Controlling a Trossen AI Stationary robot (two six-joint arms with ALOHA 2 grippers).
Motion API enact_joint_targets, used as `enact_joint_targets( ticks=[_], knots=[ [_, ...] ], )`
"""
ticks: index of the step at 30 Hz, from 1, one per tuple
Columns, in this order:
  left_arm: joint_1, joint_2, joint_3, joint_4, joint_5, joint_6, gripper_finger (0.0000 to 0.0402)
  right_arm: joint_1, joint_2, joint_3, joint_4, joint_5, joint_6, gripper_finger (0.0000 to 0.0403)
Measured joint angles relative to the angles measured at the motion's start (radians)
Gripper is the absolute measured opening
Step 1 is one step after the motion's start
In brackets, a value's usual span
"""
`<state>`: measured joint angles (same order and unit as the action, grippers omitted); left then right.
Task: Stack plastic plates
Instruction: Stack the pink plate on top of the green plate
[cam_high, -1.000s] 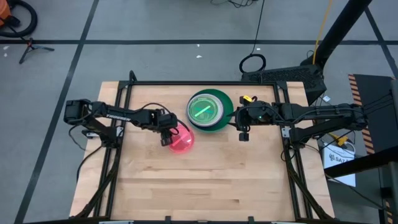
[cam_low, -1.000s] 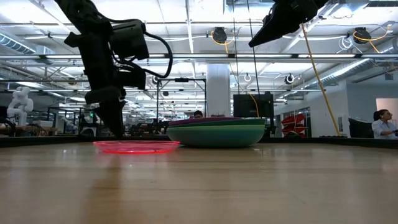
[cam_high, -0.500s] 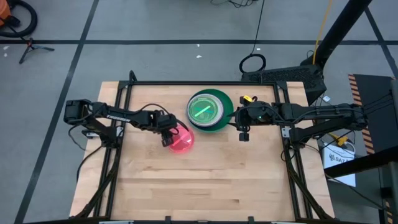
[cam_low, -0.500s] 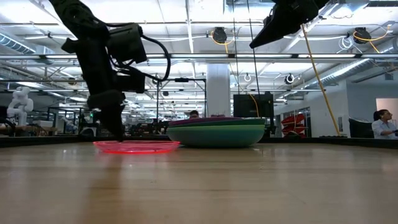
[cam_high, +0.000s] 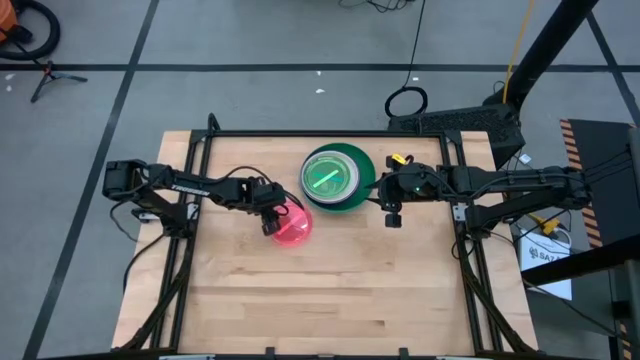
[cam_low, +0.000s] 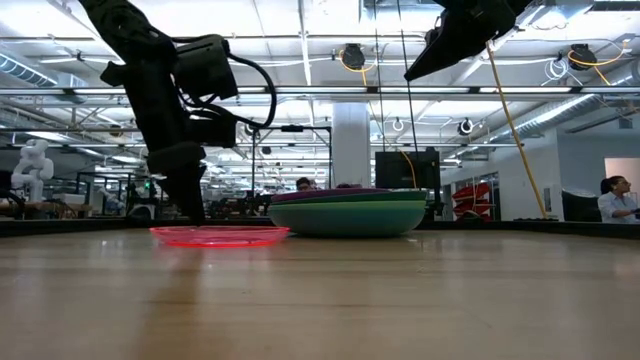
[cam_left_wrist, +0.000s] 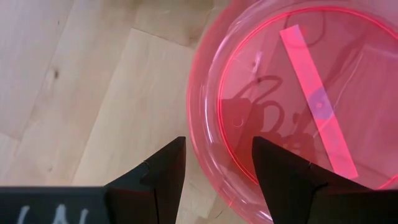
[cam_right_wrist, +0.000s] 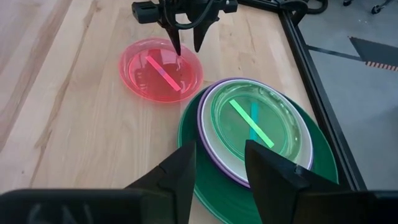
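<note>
While the pink plate (cam_high: 292, 226) lies beside the stack (cam_high: 337, 179), the left pincer (cam_left_wrist: 214, 165) straddles its rim, fingers apart. Next, I judge, it must pinch, lift and carry. The right pincer (cam_right_wrist: 219, 167) waits apart.

Left pincer (cam_high: 270, 226) shifted slightly along the rim of the pink plate (cam_high: 293, 227), its arm and wrist camera swaying a little in the low view. Fingers astride the plate's rim, one inside, one outside. In the background behind the stack (cam_low: 347, 212), a person's head (cam_low: 305, 184) moved a little sideways.
</note>
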<state>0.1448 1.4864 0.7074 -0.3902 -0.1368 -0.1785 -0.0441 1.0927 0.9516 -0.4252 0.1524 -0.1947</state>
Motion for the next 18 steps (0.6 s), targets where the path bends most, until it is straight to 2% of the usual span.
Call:
enact_joint_targets(
  ticks=[18],
  knots=[
    [0.0,0.0,0.0,0.0,-0.021,-0.011,0.0191,0.0,0.0,0.0,0.0,0.0,0.0,0.013]
  ],
)
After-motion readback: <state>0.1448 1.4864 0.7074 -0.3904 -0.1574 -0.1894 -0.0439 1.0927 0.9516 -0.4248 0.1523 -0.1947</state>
